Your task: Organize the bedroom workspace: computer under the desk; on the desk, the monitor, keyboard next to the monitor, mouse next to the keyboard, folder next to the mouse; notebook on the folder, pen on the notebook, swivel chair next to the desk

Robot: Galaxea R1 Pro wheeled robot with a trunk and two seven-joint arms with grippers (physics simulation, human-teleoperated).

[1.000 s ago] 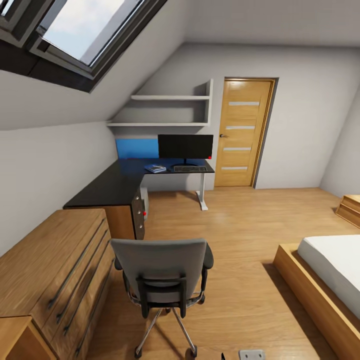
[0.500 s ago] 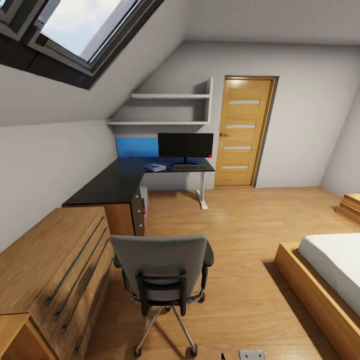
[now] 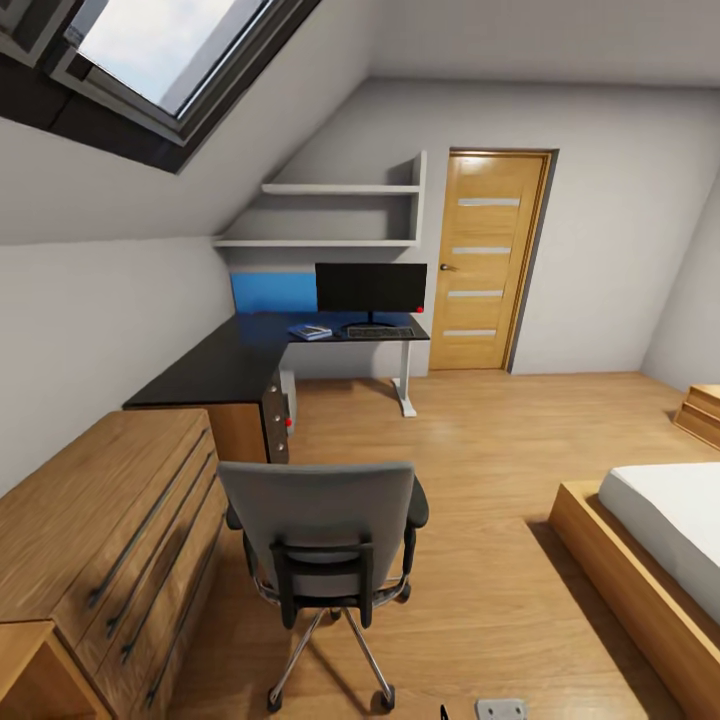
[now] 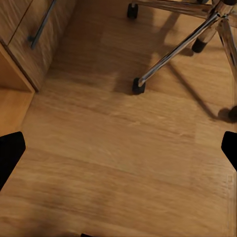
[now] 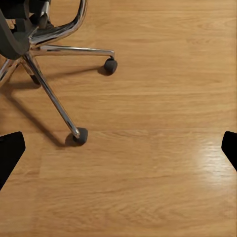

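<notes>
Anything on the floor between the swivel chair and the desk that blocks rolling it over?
Nothing visible does. The swivel chair stands on bare wood floor, and the stretch up to the desk is open. The wooden drawer chest sits to the chair's left, along the wall, beside the path rather than across it.

The room is lit brightly and evenly by daylight from the skylight (image 3: 150,50) at the upper left. Soft shadows are cast on the wooden floor (image 3: 480,470) under the swivel chair (image 3: 325,530). A pale glare patch is seen on the floor in the right wrist view. Straight lines are stretched near the edges of the head view. Distant items look slightly soft.
</notes>
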